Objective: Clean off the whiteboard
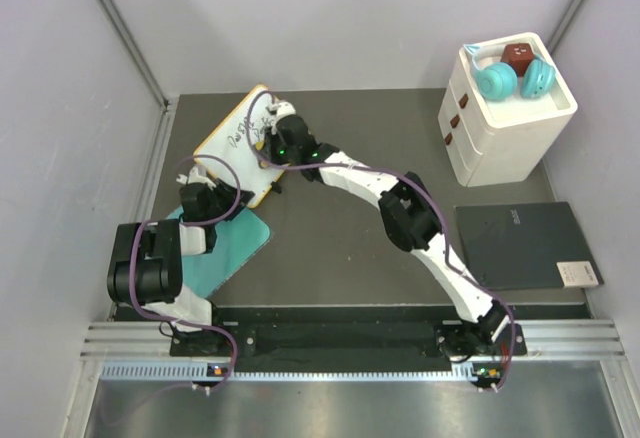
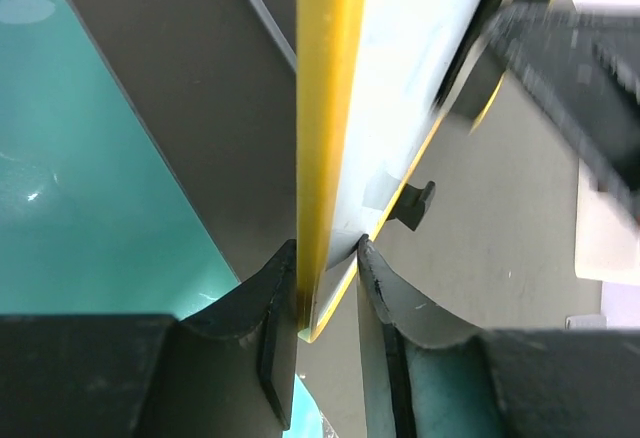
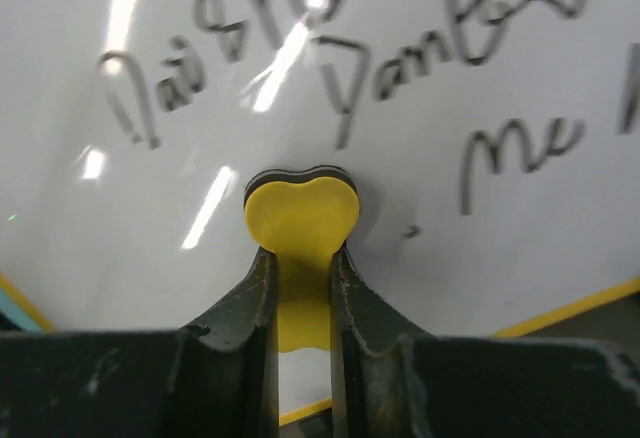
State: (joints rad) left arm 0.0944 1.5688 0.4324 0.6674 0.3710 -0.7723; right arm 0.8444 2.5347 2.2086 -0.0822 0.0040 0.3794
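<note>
The whiteboard [image 1: 237,138] with its yellow-orange rim stands tilted at the back left, black handwriting on its face [image 3: 420,78]. My left gripper [image 1: 218,196] is shut on the whiteboard's lower edge; the rim [image 2: 322,138] sits between its fingers [image 2: 262,308]. My right gripper [image 1: 268,140] is shut on a yellow eraser [image 3: 300,220] with a dark felt layer, pressed against the board below the writing. One black foot [image 2: 415,205] shows on the board's edge.
A teal mat [image 1: 228,248] lies under the left arm. A dark grey notebook [image 1: 522,245] lies at the right. A white drawer unit [image 1: 505,108] with teal headphones on top stands at the back right. Grey walls close in both sides.
</note>
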